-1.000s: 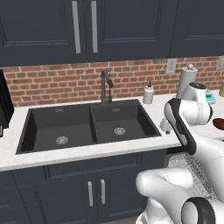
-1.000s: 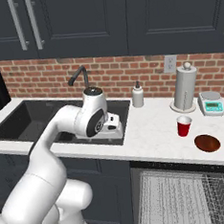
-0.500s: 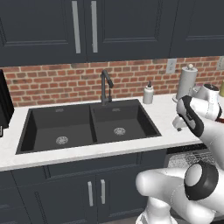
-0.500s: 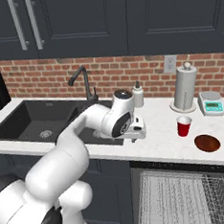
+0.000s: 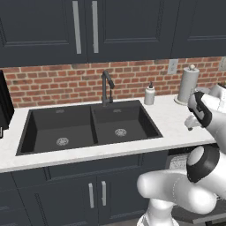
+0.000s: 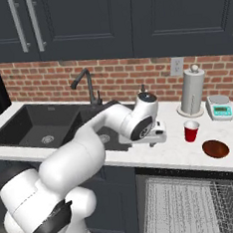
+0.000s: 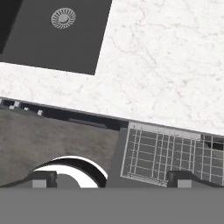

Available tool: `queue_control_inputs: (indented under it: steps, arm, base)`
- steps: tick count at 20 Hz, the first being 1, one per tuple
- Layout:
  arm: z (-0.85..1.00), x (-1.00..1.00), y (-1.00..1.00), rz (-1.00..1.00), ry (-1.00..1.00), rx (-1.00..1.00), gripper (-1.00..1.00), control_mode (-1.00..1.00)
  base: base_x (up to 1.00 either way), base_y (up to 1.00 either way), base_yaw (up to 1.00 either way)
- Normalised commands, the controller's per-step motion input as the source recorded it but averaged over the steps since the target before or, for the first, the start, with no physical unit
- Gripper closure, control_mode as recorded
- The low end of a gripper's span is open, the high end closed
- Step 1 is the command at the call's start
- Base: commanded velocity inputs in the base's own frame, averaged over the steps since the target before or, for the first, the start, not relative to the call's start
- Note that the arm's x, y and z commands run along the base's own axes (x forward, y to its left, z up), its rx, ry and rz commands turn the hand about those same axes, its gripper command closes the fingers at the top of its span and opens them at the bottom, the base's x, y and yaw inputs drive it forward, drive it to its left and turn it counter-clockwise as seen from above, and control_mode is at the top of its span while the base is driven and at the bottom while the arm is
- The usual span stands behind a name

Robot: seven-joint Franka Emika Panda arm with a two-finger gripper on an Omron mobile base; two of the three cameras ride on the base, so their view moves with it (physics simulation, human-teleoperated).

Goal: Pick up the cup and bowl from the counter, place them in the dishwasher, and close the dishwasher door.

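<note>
Cup and bowl both sit on the counter in the right base view, one of each: the red cup just in front of the paper towel roll, the dark bowl near it toward the counter's front edge, apart from it. A small kitchen scale stands beside the roll. The gripper hangs over the counter between the sink and the cup, holding nothing. Below, the dishwasher stands open with its wire rack showing.

From the left base view, one soap bottle, one faucet and the paper towel roll line the brick wall; the sink has two basins. The arm's wrist hides the spot where the cup would be.

Looking along the hand, the fingertips stand wide apart at the bottom, with bare counter, a sink corner and the rack beyond.

Reaching for the cup looks like the step in hand. It should go best by carrying the spread jaws on to straddle the cup squarely, clear of the towel roll, low enough to grip below the rim.
</note>
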Motion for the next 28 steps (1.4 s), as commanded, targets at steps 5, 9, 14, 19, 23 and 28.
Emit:
queue_control_inputs:
  steps: [5,9,14,19,23,28]
  arm:
    - [-0.05,0.12,-0.10,0.10,0.00,0.00,-1.00,-1.00]
    - [-0.01,0.21,-0.03,0.12,0.00,0.00,-1.00,-1.00]
    - [0.00,0.07,-0.09,0.12,0.00,-0.01,-1.00,-1.00]
    - [-0.08,0.02,-0.08,0.01,-0.08,-0.02,-1.00,-1.00]
    - [-0.21,0.15,-0.02,-0.02,-0.07,-0.01,-1.00,-1.00]
    - [-0.13,0.36,-0.09,-0.03,-0.02,0.00,-1.00,-1.00]
  base:
    - [0.00,0.00,0.00]
    - [0.00,0.00,0.00]
    - [0.00,0.00,0.00]
    - [0.00,0.00,0.00]
    - [0.00,0.00,0.00]
    - [0.00,0.00,0.00]
